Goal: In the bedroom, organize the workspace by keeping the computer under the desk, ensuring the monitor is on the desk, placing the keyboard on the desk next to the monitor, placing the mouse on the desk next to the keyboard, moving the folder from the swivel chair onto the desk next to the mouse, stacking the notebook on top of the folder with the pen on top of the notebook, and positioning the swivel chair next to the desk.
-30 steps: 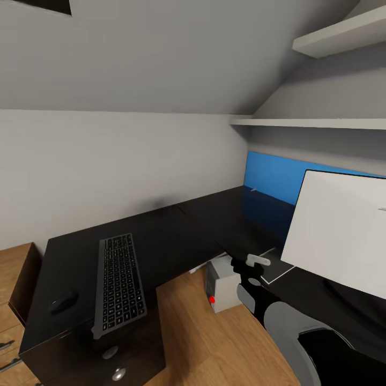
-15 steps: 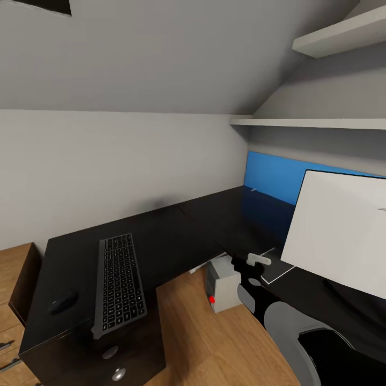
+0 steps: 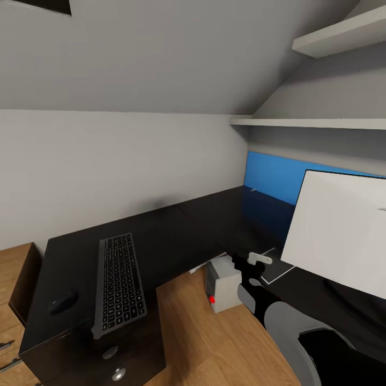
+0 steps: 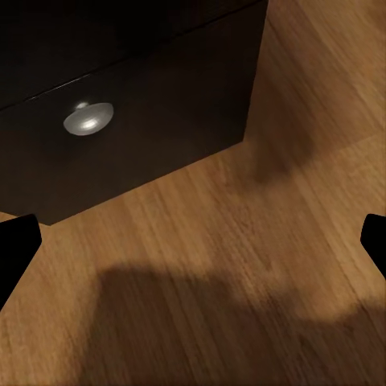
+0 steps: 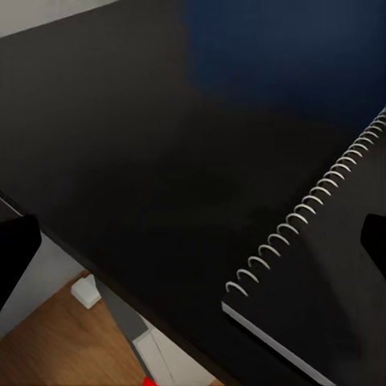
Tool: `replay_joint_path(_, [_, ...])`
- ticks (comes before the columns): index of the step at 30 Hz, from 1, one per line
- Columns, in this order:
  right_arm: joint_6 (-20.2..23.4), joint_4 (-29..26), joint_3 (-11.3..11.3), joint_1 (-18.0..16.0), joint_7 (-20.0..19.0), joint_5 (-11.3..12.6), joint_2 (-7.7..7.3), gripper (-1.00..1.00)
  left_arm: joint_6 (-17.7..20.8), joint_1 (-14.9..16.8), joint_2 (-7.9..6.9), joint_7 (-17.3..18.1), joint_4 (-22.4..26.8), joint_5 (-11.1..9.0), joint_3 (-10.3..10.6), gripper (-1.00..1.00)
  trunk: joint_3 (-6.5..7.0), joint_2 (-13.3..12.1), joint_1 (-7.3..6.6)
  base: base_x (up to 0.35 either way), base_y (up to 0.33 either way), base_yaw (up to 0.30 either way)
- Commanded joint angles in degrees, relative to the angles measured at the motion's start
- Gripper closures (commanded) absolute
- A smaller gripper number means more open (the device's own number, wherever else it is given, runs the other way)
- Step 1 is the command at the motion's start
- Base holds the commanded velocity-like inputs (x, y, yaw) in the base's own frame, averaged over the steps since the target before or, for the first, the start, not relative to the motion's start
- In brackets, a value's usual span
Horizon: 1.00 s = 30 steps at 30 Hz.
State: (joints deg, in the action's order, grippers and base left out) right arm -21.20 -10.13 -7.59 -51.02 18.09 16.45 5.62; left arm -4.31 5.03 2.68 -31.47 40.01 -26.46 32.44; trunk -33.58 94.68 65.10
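The glossy black L-shaped desk (image 3: 177, 236) carries the grey keyboard (image 3: 119, 281) on its left wing, with the dark mouse (image 3: 63, 303) beside it. The monitor (image 3: 343, 236) stands on the right wing, white back toward me. In front of it lies a black spiral notebook (image 3: 274, 266) (image 5: 322, 273). My right gripper (image 3: 252, 266) (image 5: 193, 249) hovers open just above the desk edge beside the notebook. Under the desk corner sits the light grey computer (image 3: 222, 284). My left gripper (image 4: 193, 245) hangs open over the floor by the black drawers (image 4: 129, 137). The folder, pen and swivel chair are out of view.
A long blue wall panel (image 3: 279, 179) backs the right wing, with white shelves (image 3: 321, 122) above it under a sloping ceiling. A light wooden chest of drawers (image 3: 16, 284) stands left of the desk. Wooden floor (image 3: 214, 343) lies between the two wings.
My right gripper has crept very slightly up toward the monitor. Everything else stands as before.
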Motion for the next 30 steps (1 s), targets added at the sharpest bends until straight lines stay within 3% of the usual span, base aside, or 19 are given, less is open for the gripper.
replay_joint_path(1, [-0.2,0.1,-0.5,0.0,0.2,0.5,-0.05,-1.0,-0.4,0.1,-0.04,-0.3,0.0,-0.6,0.3,-1.0,-0.06,0.0,-0.01,0.0,0.0,0.0])
replay_joint_path(13, [0.1,0.1,-0.5,0.0,0.1,0.5,-0.97,-1.0,-0.5,0.1,-0.04,-0.3,0.0,-0.6,0.3,-1.0,-0.06,0.0,-0.01,0.083,0.0,0.0])
replay_joint_path(30, [0.3,0.3,-0.5,0.0,0.0,0.5,-1.02,-1.0,-0.4,0.1,-0.04,-0.3,0.0,-0.6,0.3,-1.0,-0.06,0.0,-0.01,0.109,0.0,0.0])
